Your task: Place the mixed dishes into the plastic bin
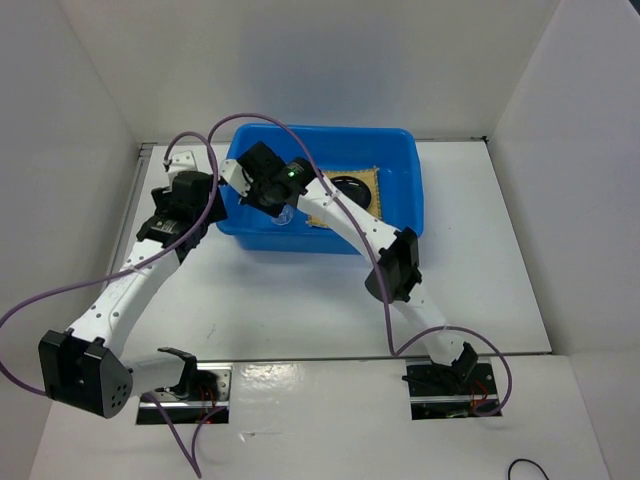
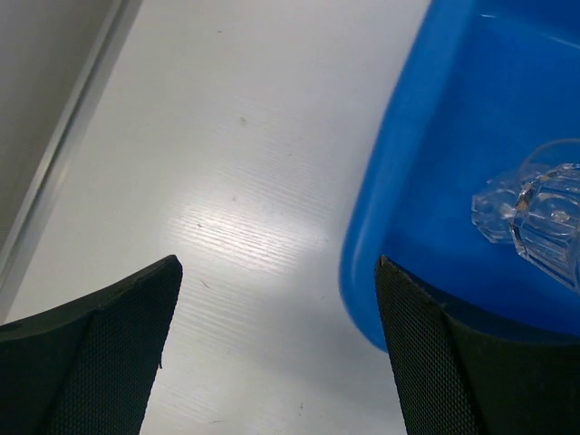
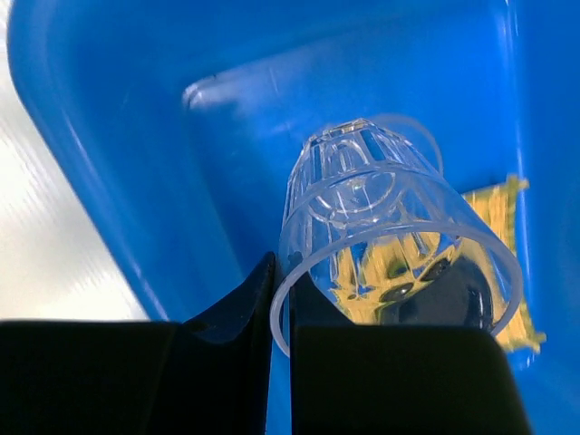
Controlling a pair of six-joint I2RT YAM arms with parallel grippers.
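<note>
Right gripper (image 3: 279, 272) clamped on the rim of the small clear plastic cup (image 3: 390, 236), cup tipped on its side inside the left half of the large blue plastic bin (image 1: 408, 180) (touching the floor or not, cannot tell). Square tan woven mat (image 1: 368, 176) lies in the right half, round black dish (image 1: 350, 190) on it. Left gripper (image 2: 276, 265) jaws wide apart, over the white table (image 2: 227, 136) just left of the bin

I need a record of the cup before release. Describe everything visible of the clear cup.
The clear cup is small, transparent plastic by its look, with faceted walls. It is tilted, mouth toward the right wrist camera, inside the blue bin. The right gripper pinches its rim wall; whether it touches the bin floor is unclear.
</note>
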